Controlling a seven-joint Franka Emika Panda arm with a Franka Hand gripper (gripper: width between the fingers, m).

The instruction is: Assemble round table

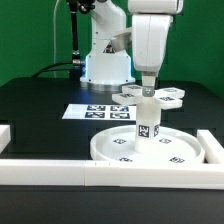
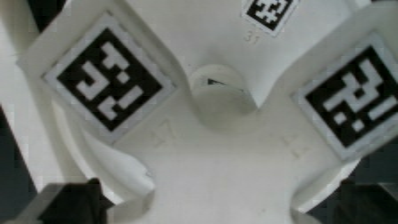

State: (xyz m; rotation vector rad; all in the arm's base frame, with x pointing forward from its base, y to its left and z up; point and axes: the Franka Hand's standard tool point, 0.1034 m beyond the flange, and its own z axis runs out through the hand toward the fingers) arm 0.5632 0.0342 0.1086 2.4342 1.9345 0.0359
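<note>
The large rimmed round disc (image 1: 118, 150) lies flat on the black table near the front. The short cylinder leg (image 1: 148, 127), with tags on its side, stands upright on the disc's middle. The cross-shaped base (image 1: 174, 97) sits level at the leg's top, its lobes spreading to both sides. My gripper (image 1: 148, 93) comes straight down onto the base's middle and is wide open. In the wrist view the base (image 2: 214, 120) fills the picture, with tagged lobes and part of the leg showing between two of them. The base's middle lies between my dark fingers (image 2: 63, 200). The leg is partly hidden there.
The marker board (image 1: 92, 112) lies flat behind the disc, toward the exterior view's left. White border rails run along the front (image 1: 100, 170), the exterior view's right (image 1: 211, 146) and its left (image 1: 5, 133). The arm's pedestal (image 1: 105, 66) stands at the back.
</note>
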